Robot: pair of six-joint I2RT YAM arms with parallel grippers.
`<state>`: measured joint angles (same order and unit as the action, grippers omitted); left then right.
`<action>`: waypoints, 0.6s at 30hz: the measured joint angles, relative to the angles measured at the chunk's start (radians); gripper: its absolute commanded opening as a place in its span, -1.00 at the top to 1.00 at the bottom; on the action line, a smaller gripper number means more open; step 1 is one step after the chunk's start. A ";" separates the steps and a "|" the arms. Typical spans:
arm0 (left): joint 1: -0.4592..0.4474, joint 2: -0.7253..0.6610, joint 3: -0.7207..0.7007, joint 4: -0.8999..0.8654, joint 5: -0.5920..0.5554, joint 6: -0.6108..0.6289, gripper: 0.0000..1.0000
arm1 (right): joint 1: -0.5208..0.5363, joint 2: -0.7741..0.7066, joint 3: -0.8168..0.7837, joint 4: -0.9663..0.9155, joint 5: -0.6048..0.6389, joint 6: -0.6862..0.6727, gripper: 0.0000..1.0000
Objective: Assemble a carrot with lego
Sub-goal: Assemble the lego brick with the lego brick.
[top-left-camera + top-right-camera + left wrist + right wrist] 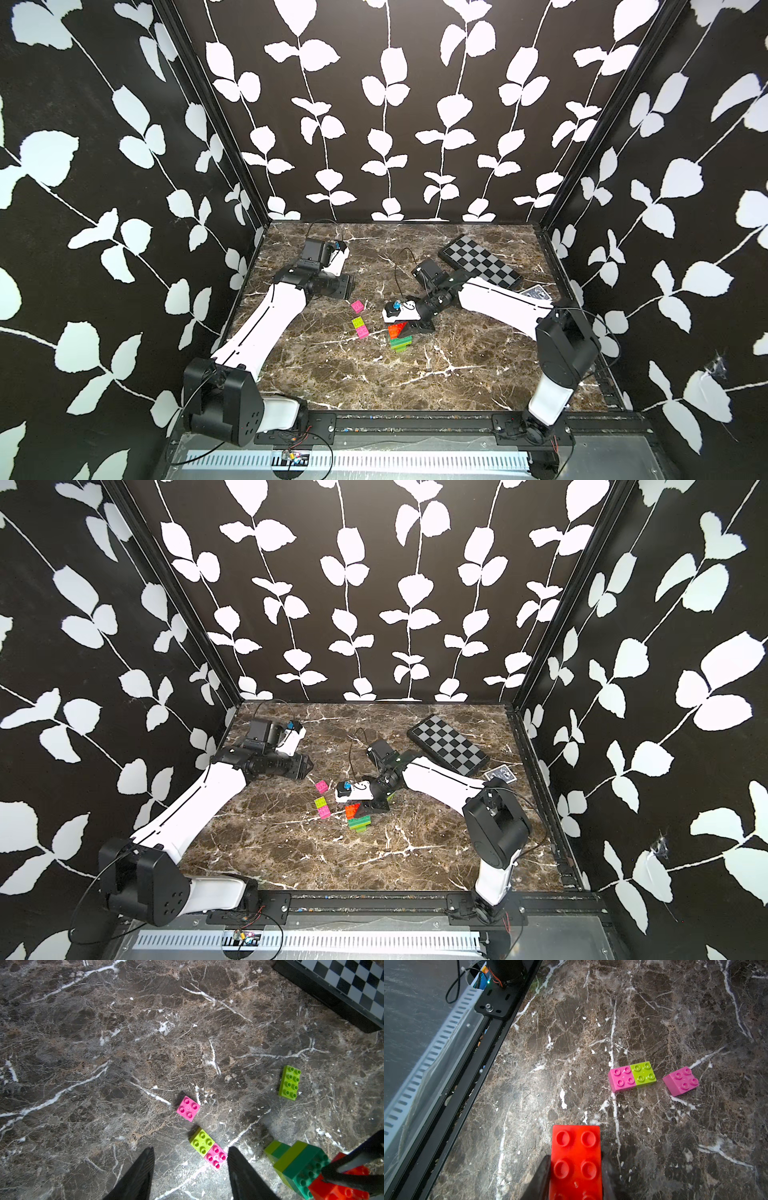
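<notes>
Top views, read left to right. Left hand (190, 1148) hangs over the worktop (374, 386) at the left, jaws apart, nothing between them. Next comes a loose pink brick (357, 306). Just nearer the front lies a lime-and-pink pair (360, 327), side by side and touching — cannot tell whether they are joined. Right of those is the carrot (401, 343), a tilted stack striped lime and dark green, with an orange-red brick (576, 1142) at its upper end. Whether its lower end rests on the worktop is not clear. Right hand (576, 1159) is clamped on the orange-red brick's two long side walls. Left wrist view adds a long lime brick (289, 1082) lying loose beyond the stack. Checkered board (480, 259) sits far right, not involved.

Handling, as a judgement: the bricks look hard, light and stiff, with glossy walls liable to slip or twist in a narrow grip. Take each across opposite flat walls, low down, leaving the studs free. The stack holds by press-fit only — a sideways load on the far end could pop a joint, so press along the stud axis.
</notes>
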<state>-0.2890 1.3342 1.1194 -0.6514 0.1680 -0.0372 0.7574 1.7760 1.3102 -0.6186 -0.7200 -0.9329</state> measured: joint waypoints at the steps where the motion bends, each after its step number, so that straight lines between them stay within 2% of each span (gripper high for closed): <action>1: 0.000 0.000 0.000 0.000 0.002 0.001 -0.18 | 0.000 0.003 0.004 -0.003 -0.001 -0.002 0.56; 18: 0.000 0.008 0.000 0.000 0.031 0.003 -0.17 | 0.000 0.055 0.019 -0.048 -0.018 -0.018 0.58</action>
<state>-0.2890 1.3426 1.1194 -0.6514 0.1993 -0.0338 0.7574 1.8305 1.3293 -0.6666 -0.7380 -0.9508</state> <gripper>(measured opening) 0.586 0.313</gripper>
